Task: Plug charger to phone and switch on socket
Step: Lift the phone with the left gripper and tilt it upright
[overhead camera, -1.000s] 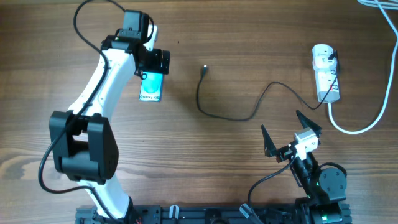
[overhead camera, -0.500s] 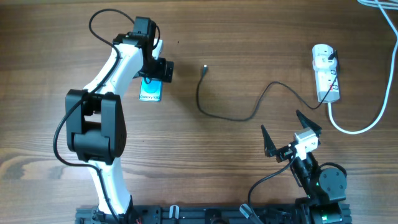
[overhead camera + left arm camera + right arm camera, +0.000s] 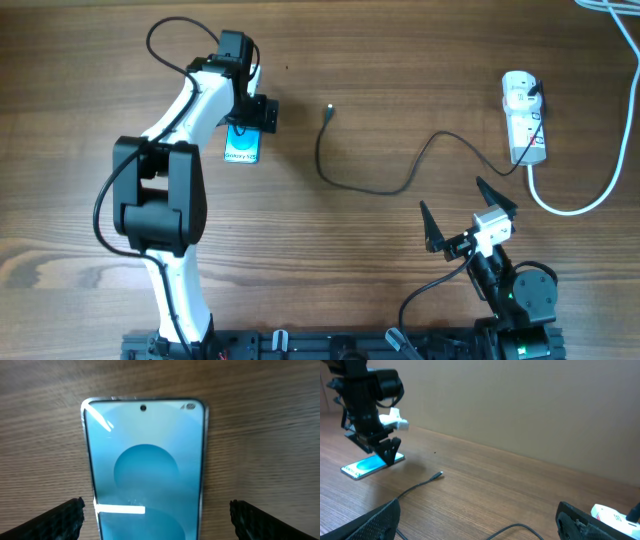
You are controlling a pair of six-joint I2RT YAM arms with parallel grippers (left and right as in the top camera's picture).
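Above phone (image 3: 241,152), left hand (image 3: 250,118), perhaps touching; charger (image 3: 368,186) nearby

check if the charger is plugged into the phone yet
Out: the charger has its plug tip lying loose on the table, apart from the phone.

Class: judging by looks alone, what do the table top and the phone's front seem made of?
Brown table top: wood or wood-look laminate, matt; grain lines show. Cyan-screened flat phone: glossy, glass-like front with streak reflections; rim looks metallic.
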